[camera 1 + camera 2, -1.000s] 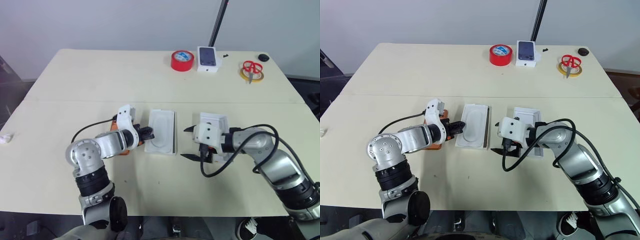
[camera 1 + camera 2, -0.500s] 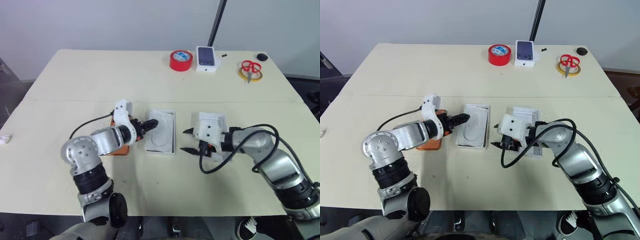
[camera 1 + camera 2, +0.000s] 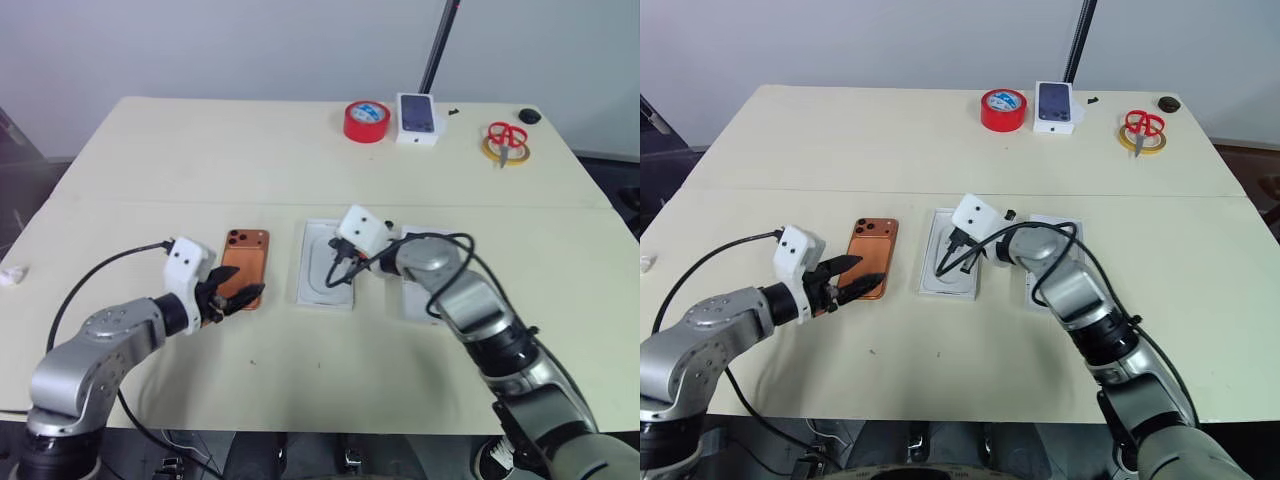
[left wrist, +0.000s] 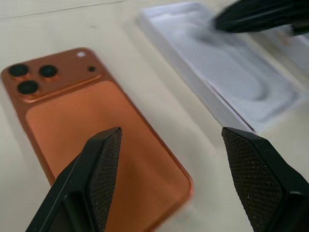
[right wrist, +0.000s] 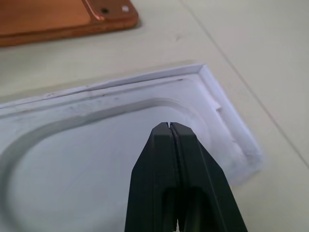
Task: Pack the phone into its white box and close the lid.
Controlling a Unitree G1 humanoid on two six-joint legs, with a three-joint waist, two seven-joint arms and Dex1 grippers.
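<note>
Right now the flat copper-orange phone (image 3: 869,257) lies back-up on the pale cream table (image 3: 840,150), its long axis running away from the robot, lens cluster at the far end. The left gripper (image 3: 848,283) sits at the phone's near end with its two black fingers spread and nothing between them — it is clearly the nearer arm, pointing at the phone's near edge. Just beside the phone, toward the robot's right, rests a white insert with a rounded recess (image 3: 952,265), lying parallel to it. The right gripper (image 5: 171,140) hovers over that insert with its fingers pressed together, holding nothing. Beyond the right arm a shallow white cardboard piece (image 3: 1060,235) shows — probably the box tray, though the arm hides most of it. At the table's far edge stand a red tape roll (image 3: 1002,109), a white box with a dark phone picture (image 3: 1056,106) and red-handled scissors (image 3: 1144,128), well apart from the work. Behind is a plain pale wall.
</note>
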